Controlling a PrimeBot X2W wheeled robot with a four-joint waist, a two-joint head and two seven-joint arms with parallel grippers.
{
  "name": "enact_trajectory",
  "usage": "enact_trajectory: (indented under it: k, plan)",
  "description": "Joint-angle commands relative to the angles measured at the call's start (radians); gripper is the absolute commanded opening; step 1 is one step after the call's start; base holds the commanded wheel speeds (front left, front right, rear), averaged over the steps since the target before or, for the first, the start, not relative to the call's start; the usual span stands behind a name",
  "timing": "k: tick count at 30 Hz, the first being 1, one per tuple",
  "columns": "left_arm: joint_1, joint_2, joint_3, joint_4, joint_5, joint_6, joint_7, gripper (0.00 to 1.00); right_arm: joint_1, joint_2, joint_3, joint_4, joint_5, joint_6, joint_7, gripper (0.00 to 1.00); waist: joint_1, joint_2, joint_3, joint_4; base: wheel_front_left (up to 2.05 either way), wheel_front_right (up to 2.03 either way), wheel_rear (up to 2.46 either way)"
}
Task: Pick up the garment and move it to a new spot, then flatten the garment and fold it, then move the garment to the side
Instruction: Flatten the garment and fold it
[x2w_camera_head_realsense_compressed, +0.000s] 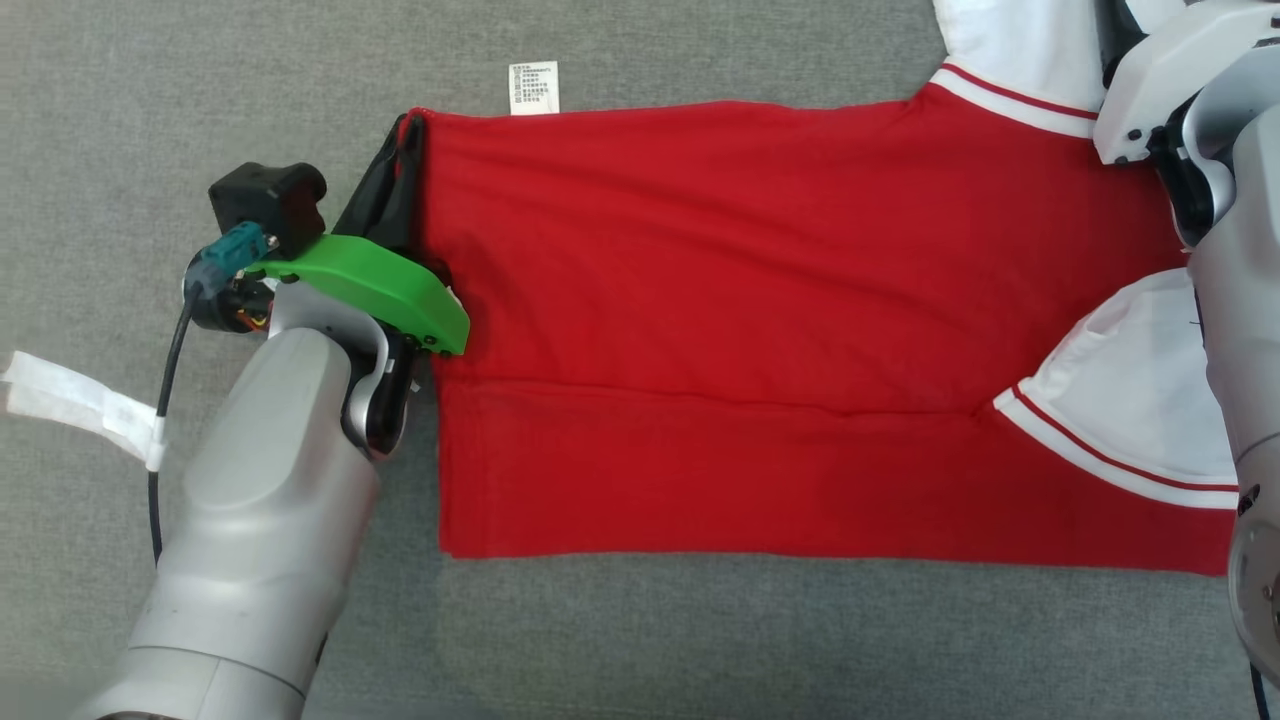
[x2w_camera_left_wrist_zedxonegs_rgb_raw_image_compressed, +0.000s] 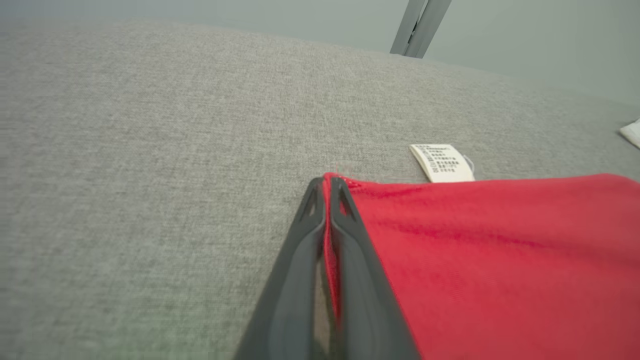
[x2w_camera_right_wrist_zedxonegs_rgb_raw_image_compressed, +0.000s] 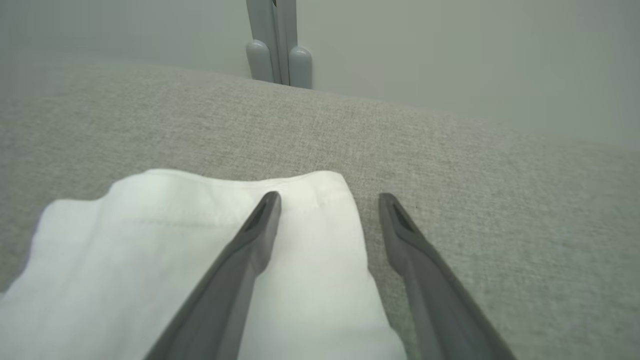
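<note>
The garment (x2w_camera_head_realsense_compressed: 780, 320) is a red shirt with white sleeves trimmed in red stripes, lying flat across the grey surface. My left gripper (x2w_camera_head_realsense_compressed: 405, 135) is shut on the garment's far left corner; in the left wrist view the red hem (x2w_camera_left_wrist_zedxonegs_rgb_raw_image_compressed: 500, 260) is pinched between the two dark fingers (x2w_camera_left_wrist_zedxonegs_rgb_raw_image_compressed: 327, 187). A white care label (x2w_camera_left_wrist_zedxonegs_rgb_raw_image_compressed: 442, 162) sticks out at the far edge beside that corner. My right gripper (x2w_camera_right_wrist_zedxonegs_rgb_raw_image_compressed: 327, 200) is open, its fingers straddling the edge of a white sleeve (x2w_camera_right_wrist_zedxonegs_rgb_raw_image_compressed: 200, 260) at the garment's right end.
The grey fabric-covered table (x2w_camera_head_realsense_compressed: 640, 640) stretches around the garment. A strip of white tape (x2w_camera_head_realsense_compressed: 80, 405) binds the left arm's cable at the left edge. A grey post (x2w_camera_right_wrist_zedxonegs_rgb_raw_image_compressed: 277, 45) stands beyond the table's far edge.
</note>
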Motion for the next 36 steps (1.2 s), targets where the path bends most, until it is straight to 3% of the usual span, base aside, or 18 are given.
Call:
enact_trajectory:
  k: [1,3,4,6,7,14,19,26,36]
  plan:
    - [0.016,0.000,0.012,-0.003,0.009,0.001,0.000,0.00,-0.011,-0.007,-0.011,0.019,-0.015,-0.002,0.011,1.00,0.0000,0.0000,0.011,0.016,0.00,0.00,0.00]
    - [0.021,-0.003,0.024,-0.007,0.017,0.000,0.000,0.00,-0.017,0.006,-0.007,0.046,-0.028,-0.002,0.024,1.00,0.0000,0.0000,0.012,0.020,0.00,0.00,0.00]
    - [0.023,-0.004,0.029,-0.008,0.022,0.000,0.000,0.00,-0.017,0.010,-0.008,0.056,-0.030,-0.002,0.026,0.79,0.0000,0.0000,0.012,0.021,0.00,0.00,0.00]
    - [0.028,-0.007,0.040,-0.009,0.032,-0.001,0.000,0.00,-0.024,0.016,-0.013,0.071,-0.032,-0.002,0.016,0.12,0.0000,0.0000,0.013,0.020,0.00,0.00,0.00]
    - [0.030,-0.008,0.047,-0.011,0.036,-0.001,0.000,0.00,-0.029,0.017,-0.017,0.075,-0.034,-0.002,0.004,0.00,0.0000,0.0000,0.013,0.019,0.00,0.00,0.00]
    - [0.054,-0.001,0.122,-0.064,0.075,-0.003,0.000,0.00,-0.055,0.019,-0.055,0.018,-0.061,-0.002,-0.165,0.00,0.0000,0.0000,-0.011,0.001,0.00,0.00,0.00]
    - [0.093,-0.002,0.179,-0.108,0.118,-0.003,0.000,0.00,-0.019,0.048,-0.090,-0.076,-0.038,-0.002,-0.192,0.00,0.0000,0.0000,-0.047,-0.022,0.00,0.00,0.00]
    - [0.190,-0.018,0.256,-0.182,0.193,-0.004,0.000,0.00,0.143,0.075,-0.084,-0.275,0.063,-0.002,-0.193,0.00,0.0000,0.0000,-0.123,-0.052,0.00,0.00,0.00]
    - [0.386,-0.047,0.312,-0.241,0.256,-0.005,0.000,0.00,0.468,0.075,-0.031,-0.407,0.225,-0.002,-0.194,0.00,0.0000,0.0000,-0.236,-0.089,0.00,0.00,0.00]
